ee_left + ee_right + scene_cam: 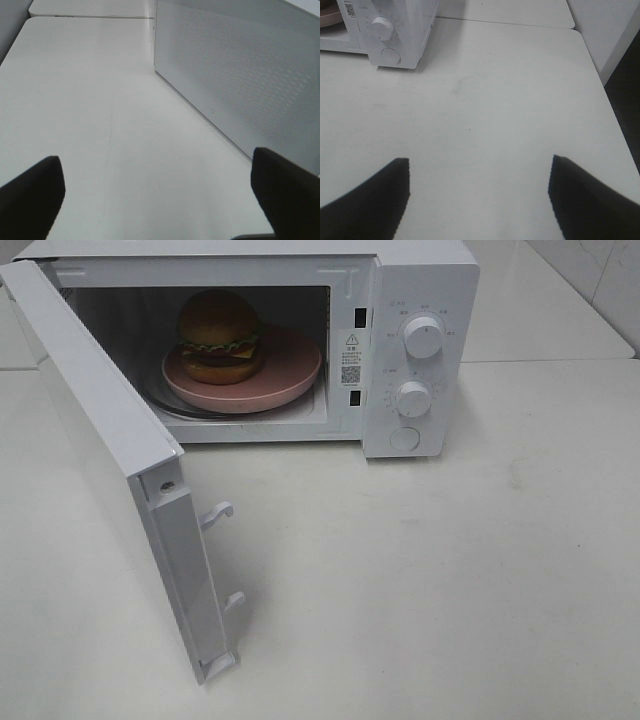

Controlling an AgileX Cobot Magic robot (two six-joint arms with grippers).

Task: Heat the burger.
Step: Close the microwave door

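The burger (pixel 220 337), with a golden-brown bun, green lettuce and yellow cheese, sits on a round pink plate (pixel 290 378) inside the white microwave (pixel 420 300). The microwave door (pixel 110 470) stands wide open, swung toward the front left. Neither arm shows in the exterior high view. My left gripper (pixel 157 192) is open over bare table, with the outer face of the door (pixel 240 75) beside it. My right gripper (pixel 479 192) is open and empty, some way back from the microwave's control panel (pixel 385 35).
Two knobs (pixel 423 337) and a round button (pixel 404 438) sit on the microwave's right panel. The white table (pixel 420 580) stretches in front of the microwave. A table edge and dark floor (pixel 625 100) show in the right wrist view.
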